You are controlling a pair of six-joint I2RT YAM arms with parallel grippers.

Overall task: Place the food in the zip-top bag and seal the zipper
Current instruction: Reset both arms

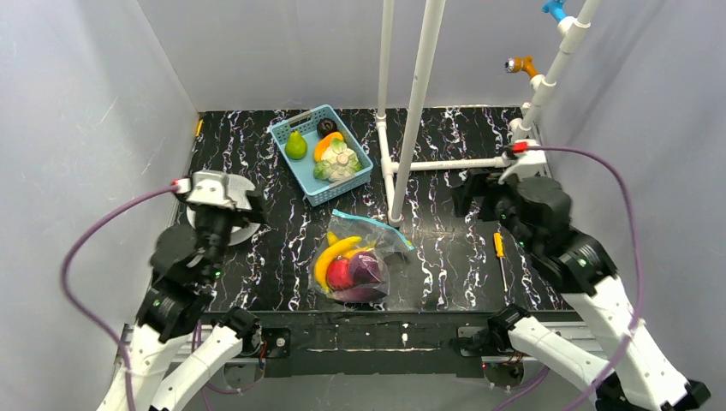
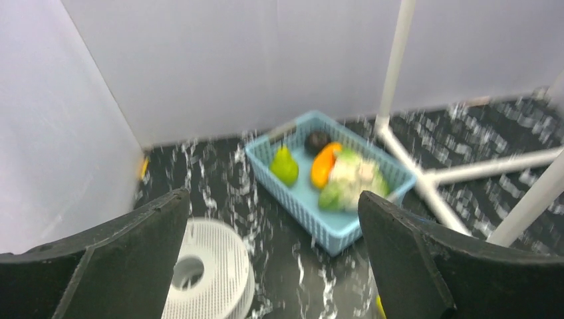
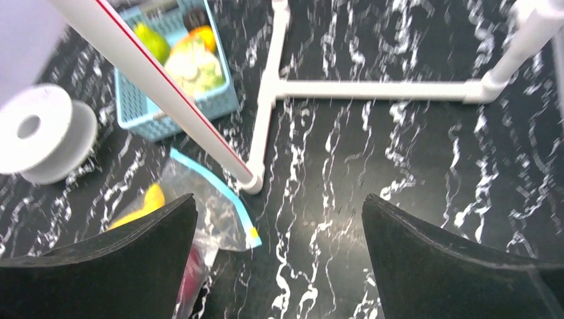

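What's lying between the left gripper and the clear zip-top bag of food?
The white perforated spool sits right by the left gripper; from there to the clear zip-top bag, only bare black marbled tabletop, as the top view shows.

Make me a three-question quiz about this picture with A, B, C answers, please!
1. Where is the banana?
A) hanging on the wall
B) inside the zip-top bag
C) on a chair

2. What colour is the basket?
A) red
B) light blue
C) yellow

3. How is the left hand?
A) open and empty
B) squeezing a ball
C) holding a spoon

Answers:
1 B, the banana lies behind the clear plastic beside the red apple.
2 B, its mesh walls are light blue.
3 A, its fingers stand wide apart with nothing between them.
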